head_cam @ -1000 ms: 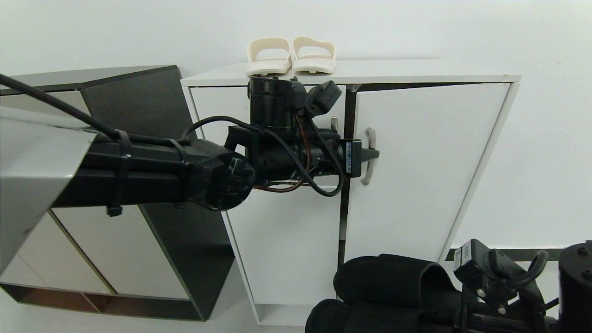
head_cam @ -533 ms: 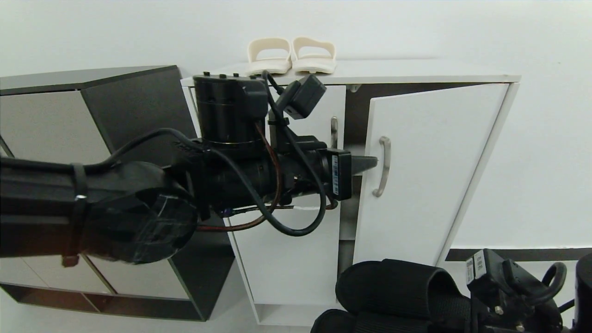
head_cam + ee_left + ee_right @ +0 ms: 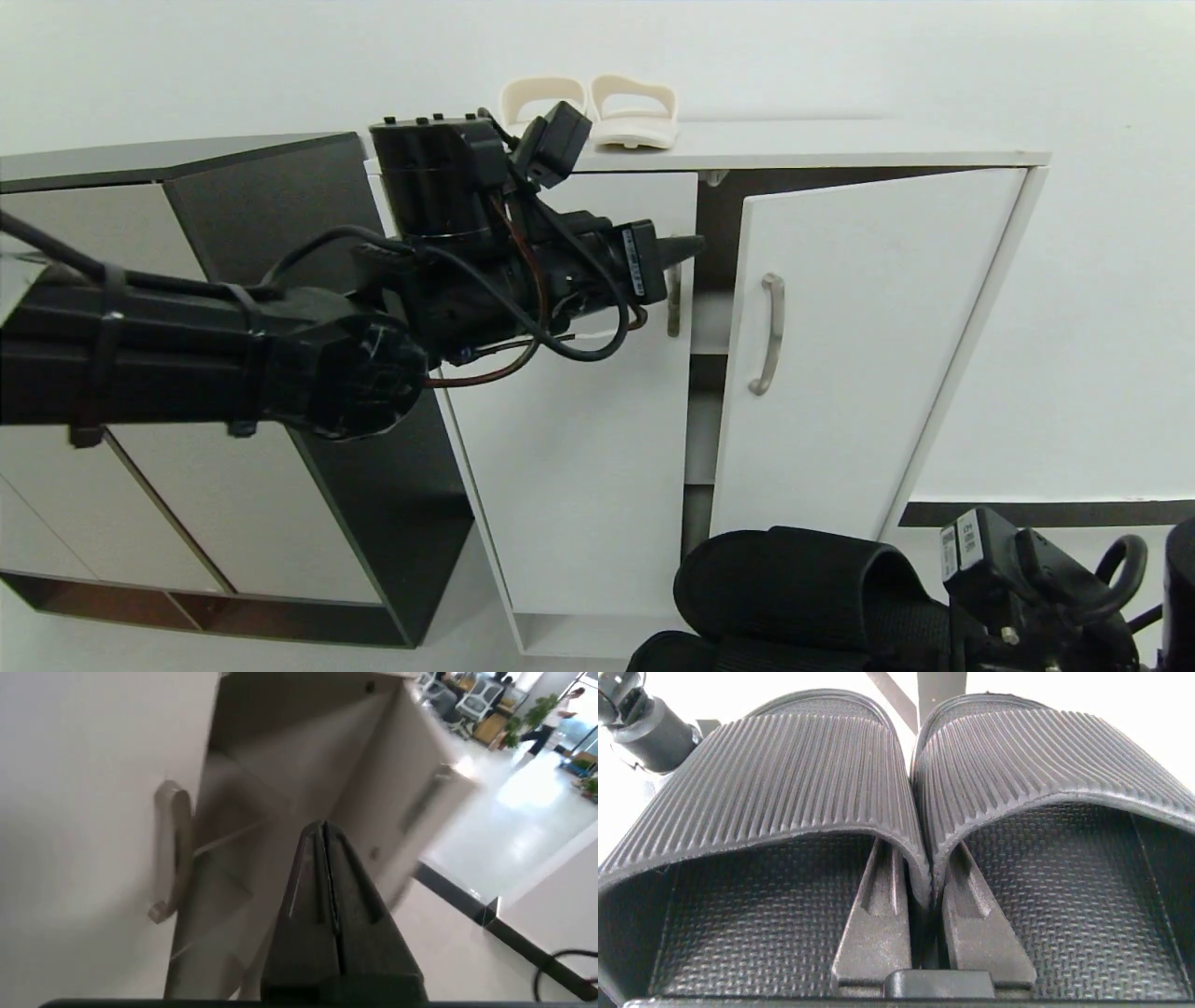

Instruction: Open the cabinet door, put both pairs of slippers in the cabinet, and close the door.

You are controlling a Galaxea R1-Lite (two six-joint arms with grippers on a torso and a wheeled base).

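A white cabinet [image 3: 840,145] has its right door [image 3: 859,336] ajar, and a dark gap shows beside the shut left door [image 3: 579,439]. A cream pair of slippers [image 3: 635,112] rests on the cabinet top. My left gripper [image 3: 695,245] is shut and empty; it hovers at the gap, just above the left door's handle [image 3: 672,303] and clear of the right door's handle [image 3: 767,333]. In the left wrist view the shut fingers [image 3: 322,863] point into the gap. My right gripper [image 3: 920,915], low at the front, is shut on a black pair of slippers [image 3: 906,793] and pinches their inner straps together.
A dark cabinet [image 3: 271,205] with light-grey fronts stands against the white cabinet's left side. A white wall rises behind both. The black slippers [image 3: 794,579] hang low in front of the right door. A shelf edge [image 3: 224,840] shows inside the gap.
The right door has swung from shut to ajar. My left gripper has come off the right handle and moved up and left to the gap.
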